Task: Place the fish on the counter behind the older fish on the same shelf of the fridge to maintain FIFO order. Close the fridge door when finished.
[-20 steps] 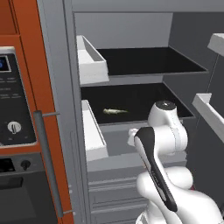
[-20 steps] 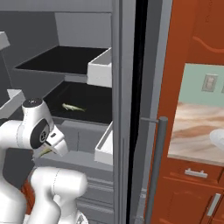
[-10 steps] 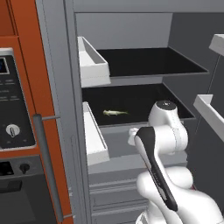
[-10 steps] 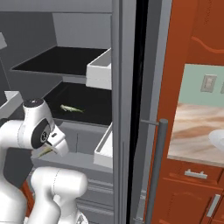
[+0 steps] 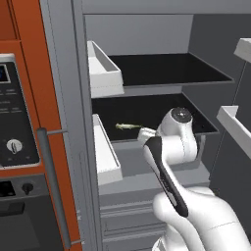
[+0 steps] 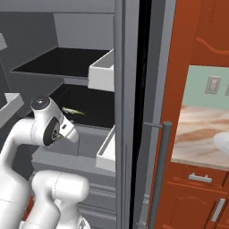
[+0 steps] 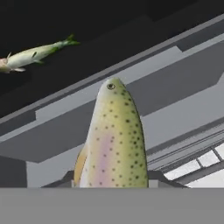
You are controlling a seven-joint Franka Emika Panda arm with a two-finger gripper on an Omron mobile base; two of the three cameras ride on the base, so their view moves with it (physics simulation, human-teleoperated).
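While we hold the plump cream-tan speckled fish (image 7: 114, 140) in front of the open fridge, it stands up out of our claw in the hand view, head away from us, its lower body pinched between the finger tips, which are mostly hidden at the bottom edge. So we judge the claw to be clamped on the fish near its tail half, though the pads themselves are hard to make out.

Ahead lies the wide black shelf with a grey front lip (image 5: 147, 142), the lower of the two black shelves in the tall grey fridge (image 5: 147, 34). On it rests the slender yellowish-olive older fish (image 5: 128, 127), towards the left of the shelf, also seen in the right base view (image 6: 74, 111) and at the upper left of the hand view (image 7: 35, 54). Our fish is short of the lip and apart from the older one.

We judge the fish to be light, smooth-skinned and likely slippery, rounded so it may roll or twist in a narrow pinch. Holding it across the thick middle of the body would be steadier than at the tapering tail. It must pass over or beside the older fish without nudging it, then be set down behind it, deeper on the same shelf.
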